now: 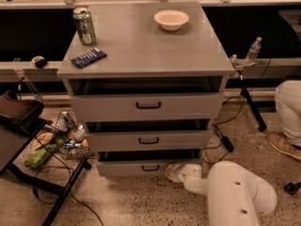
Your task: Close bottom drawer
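The grey cabinet (146, 51) has three drawers. The bottom drawer (136, 168) is the lowest grey panel with a small black bar handle (150, 168); its front sits nearly flush under the middle drawer (148, 140). My gripper (173, 172) is at the end of the white arm (235, 192), low near the floor, against the right part of the bottom drawer's front. The top drawer (146, 106) stands slightly out.
On the cabinet top are a green can (84, 26), a blue packet (88, 58) and a white bowl (171, 19). A basket of snacks (56, 138) and a dark stand are at the left. A person's leg and shoe (288, 121) are at the right. Cables lie on the floor.
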